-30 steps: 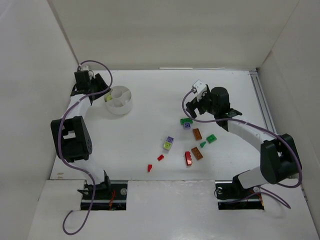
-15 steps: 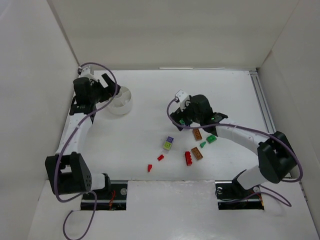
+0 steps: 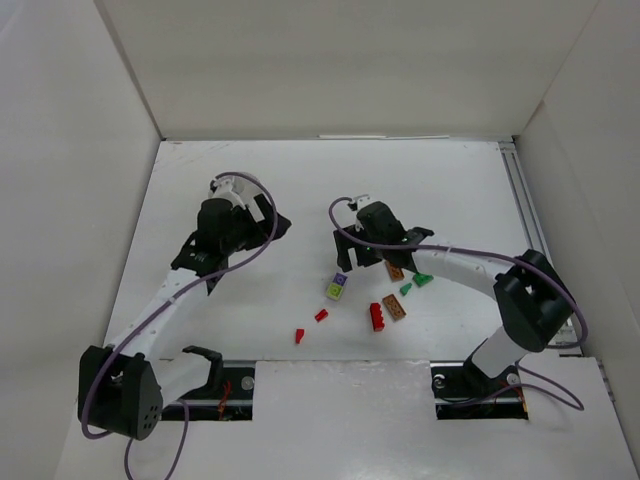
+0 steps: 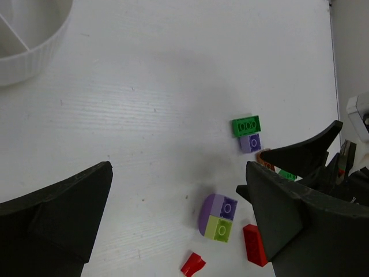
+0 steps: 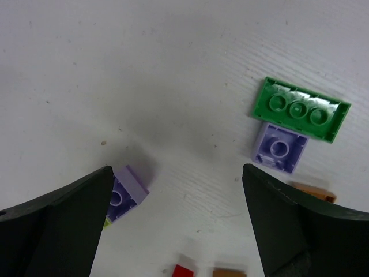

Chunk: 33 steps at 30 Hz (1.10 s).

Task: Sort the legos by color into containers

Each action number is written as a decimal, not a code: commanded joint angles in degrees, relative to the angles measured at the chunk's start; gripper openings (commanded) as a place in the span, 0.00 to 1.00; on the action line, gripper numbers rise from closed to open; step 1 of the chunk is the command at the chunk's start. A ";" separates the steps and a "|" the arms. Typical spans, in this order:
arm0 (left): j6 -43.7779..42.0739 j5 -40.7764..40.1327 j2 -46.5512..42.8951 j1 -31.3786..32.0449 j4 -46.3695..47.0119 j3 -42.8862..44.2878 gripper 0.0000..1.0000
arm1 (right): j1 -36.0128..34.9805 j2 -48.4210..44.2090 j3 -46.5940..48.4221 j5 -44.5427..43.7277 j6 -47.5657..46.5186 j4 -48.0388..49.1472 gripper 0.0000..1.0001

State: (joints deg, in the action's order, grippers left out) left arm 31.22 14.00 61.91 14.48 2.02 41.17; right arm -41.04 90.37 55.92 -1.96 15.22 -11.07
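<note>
Loose legos lie mid-table: a purple and yellow-green piece [image 3: 336, 287], red bits [image 3: 321, 315] [image 3: 299, 336], a red brick [image 3: 377, 316], brown-orange ones [image 3: 394, 308] and green ones [image 3: 423, 279]. My left gripper [image 3: 275, 222] hovers open, left of them. Its wrist view shows the two-colour piece [image 4: 218, 216], a green brick [image 4: 246, 125] and a purple one [image 4: 250, 142]. The white cup [image 4: 23, 40] shows there, at top left. My right gripper [image 3: 350, 258] is open and empty over bare table [image 5: 177, 170], with the green brick [image 5: 300, 109] and purple brick [image 5: 279, 148] ahead of it.
White walls close in the table on the left, back and right. The right gripper's fingers [image 4: 305, 156] show at the right of the left wrist view, close to the bricks. A rail [image 3: 525, 215] runs along the right edge.
The left gripper has left the cup and swung right toward the bricks, its jaws now wide. The right gripper has moved left and down over the bricks.
</note>
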 commanded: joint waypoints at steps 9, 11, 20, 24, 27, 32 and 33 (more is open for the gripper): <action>7.98 -10.66 -12.08 9.24 -6.42 -7.32 1.00 | -9.06 5.52 15.89 -9.81 23.10 -22.77 0.95; 8.50 -10.66 -15.40 9.25 -5.89 -8.55 1.00 | -9.06 6.22 16.59 -10.96 25.90 -25.22 0.95; 9.73 -7.86 -21.83 9.25 -5.71 -11.02 1.00 | -9.06 10.52 16.14 -9.47 30.66 -23.83 0.91; 9.73 -5.91 -22.36 9.25 -4.04 -12.08 1.00 | -9.06 13.86 18.61 -8.68 31.18 -25.56 0.90; 9.73 -5.91 -22.36 9.25 -4.04 -12.08 1.00 | -9.06 14.66 19.40 -9.21 31.18 -25.59 0.84; 9.73 -6.44 -22.36 9.25 -4.04 -12.60 1.00 | -9.06 15.71 18.26 -7.01 31.18 -22.69 0.66; 9.73 -6.44 -22.36 9.25 -4.04 -12.60 1.00 | -9.06 15.72 18.26 -6.23 31.18 -22.68 0.66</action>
State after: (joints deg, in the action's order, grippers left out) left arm 40.64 7.25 40.53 23.53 -4.82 29.45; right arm -50.04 105.89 72.40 -9.85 45.76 -35.42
